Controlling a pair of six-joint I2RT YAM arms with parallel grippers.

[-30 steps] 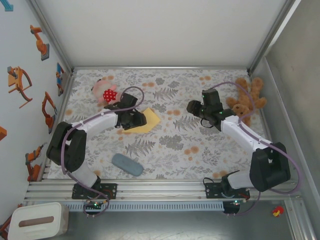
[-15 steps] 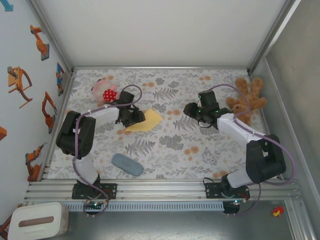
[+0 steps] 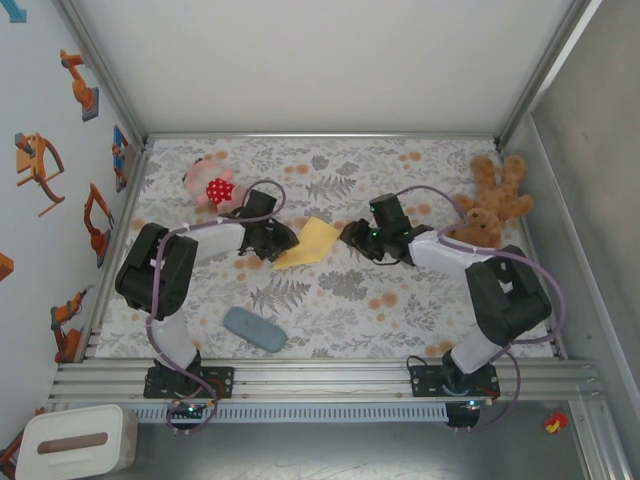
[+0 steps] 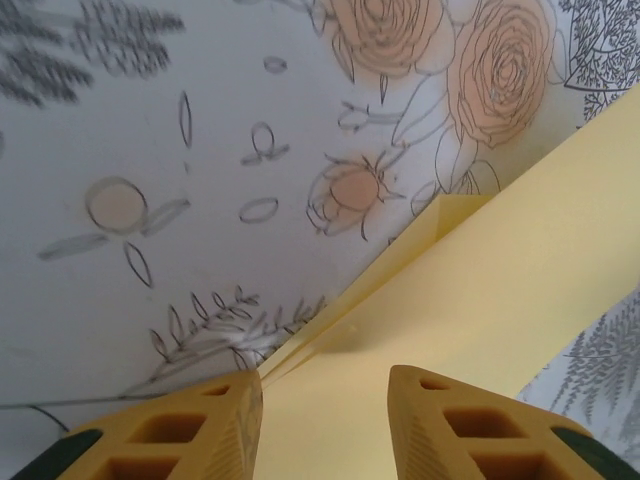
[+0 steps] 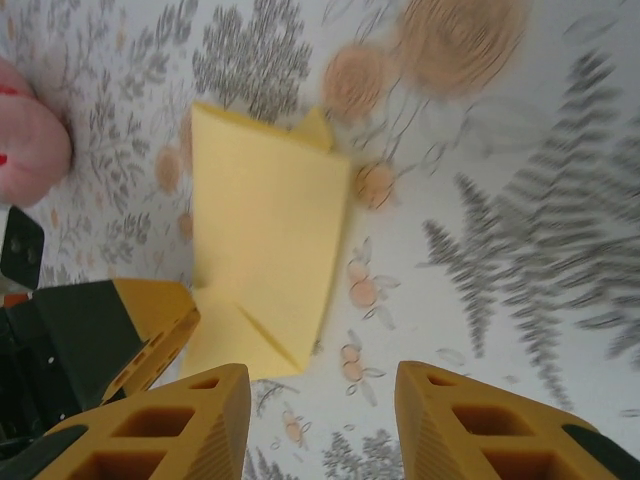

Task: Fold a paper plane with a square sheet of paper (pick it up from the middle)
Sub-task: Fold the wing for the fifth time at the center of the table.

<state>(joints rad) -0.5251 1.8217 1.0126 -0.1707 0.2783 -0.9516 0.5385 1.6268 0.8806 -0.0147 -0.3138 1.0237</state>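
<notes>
The square sheet of paper (image 3: pixel 312 240) lies folded into a smaller yellow shape with layered edges on the floral cloth. In the left wrist view the paper (image 4: pixel 480 290) runs under and between the fingers of my left gripper (image 4: pixel 325 400), which stand apart over its near-left edge. The left gripper (image 3: pixel 280 240) sits at the paper's left end. My right gripper (image 3: pixel 347 236) hangs open just right of the paper. In the right wrist view the paper (image 5: pixel 265 230) lies ahead and to the left of the right gripper (image 5: pixel 320 400), with bare cloth between its fingers.
A pink plush toy (image 3: pixel 208 183) lies at the back left and a brown teddy bear (image 3: pixel 492 200) at the back right. A grey-blue pad (image 3: pixel 254 329) rests near the front left. Walls close in the cloth (image 3: pixel 400 300) on three sides.
The right gripper has swung left, close to the paper. The left gripper's jaws have narrowed, and the paper has shifted a little to the right.
</notes>
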